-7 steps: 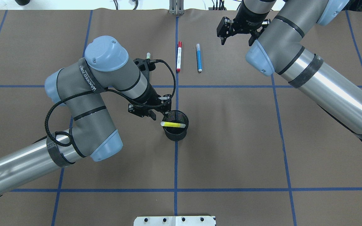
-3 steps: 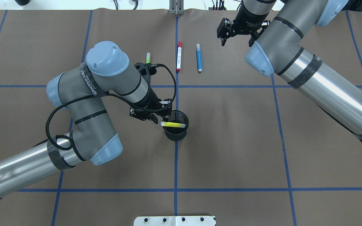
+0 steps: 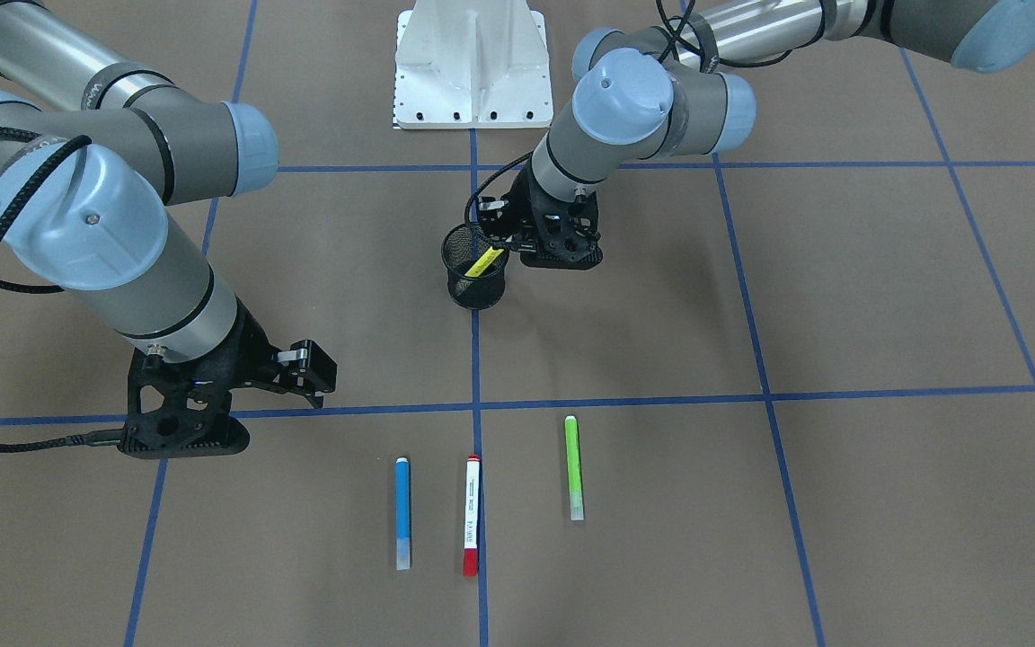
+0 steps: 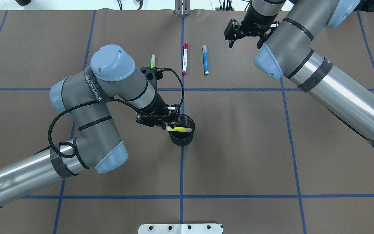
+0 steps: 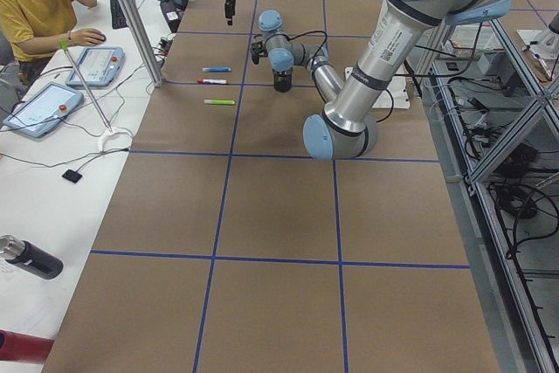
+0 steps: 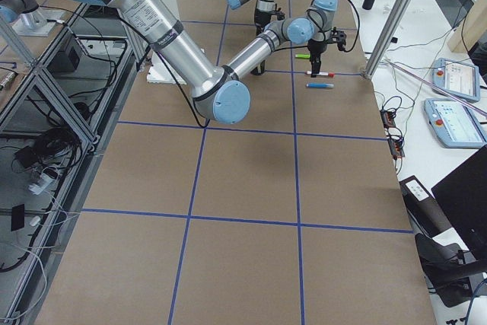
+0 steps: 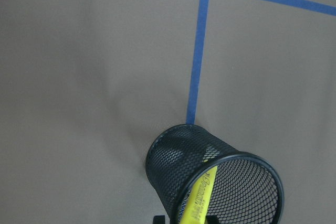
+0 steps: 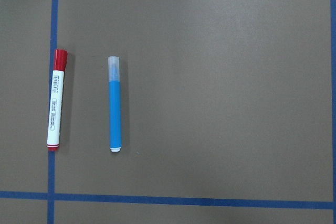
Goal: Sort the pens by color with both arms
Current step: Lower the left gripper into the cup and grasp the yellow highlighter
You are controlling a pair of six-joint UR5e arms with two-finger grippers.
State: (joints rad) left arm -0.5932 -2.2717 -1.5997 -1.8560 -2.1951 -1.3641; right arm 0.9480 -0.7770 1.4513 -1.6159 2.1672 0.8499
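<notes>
The brown-papered table (image 4: 239,146) carried the left arm (image 4: 109,84), whose left gripper (image 4: 169,123) stood at the rim of the black mesh cup (image 4: 182,139). It also carried the right arm (image 4: 320,74), whose right gripper (image 4: 244,41) hung empty with its jaws spread wide. The yellow pen (image 4: 180,129) leaned in the cup with its pale end over the rim at the left jaws; whether they pinched it could not be told. The blue pen (image 4: 205,59), red-capped white pen (image 4: 184,59) and lime green pen (image 3: 574,467) lay parallel and apart on the table, the blue one nearest the right gripper.
</notes>
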